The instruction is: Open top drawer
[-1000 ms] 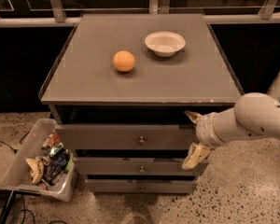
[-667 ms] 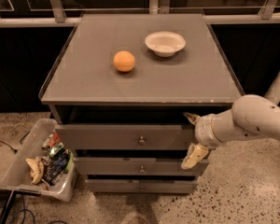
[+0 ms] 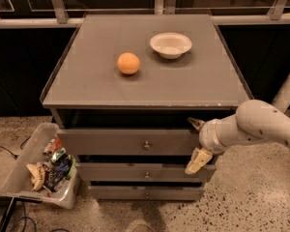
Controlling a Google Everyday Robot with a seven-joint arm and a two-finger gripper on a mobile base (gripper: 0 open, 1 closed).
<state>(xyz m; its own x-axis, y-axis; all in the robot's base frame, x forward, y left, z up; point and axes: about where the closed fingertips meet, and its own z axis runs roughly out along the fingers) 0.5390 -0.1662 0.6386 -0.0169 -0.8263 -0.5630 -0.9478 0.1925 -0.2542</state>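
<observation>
The top drawer (image 3: 130,141) is a wide grey front panel with a small round metal knob (image 3: 146,145) at its centre, just under the cabinet top. A dark gap shows above the panel. My gripper (image 3: 197,142) is at the right end of this panel. One fingertip (image 3: 195,123) lies above the panel's top edge and the other fingertip (image 3: 197,161) hangs below its bottom edge, so the gripper is open. I cannot tell whether it touches the panel. The white arm (image 3: 253,127) comes in from the right.
An orange (image 3: 128,63) and a white bowl (image 3: 170,44) sit on the grey cabinet top (image 3: 87,86). Two more grey drawers (image 3: 145,174) lie below the top one. A clear bin of snack packs (image 3: 43,168) stands on the floor at the left, by a cable.
</observation>
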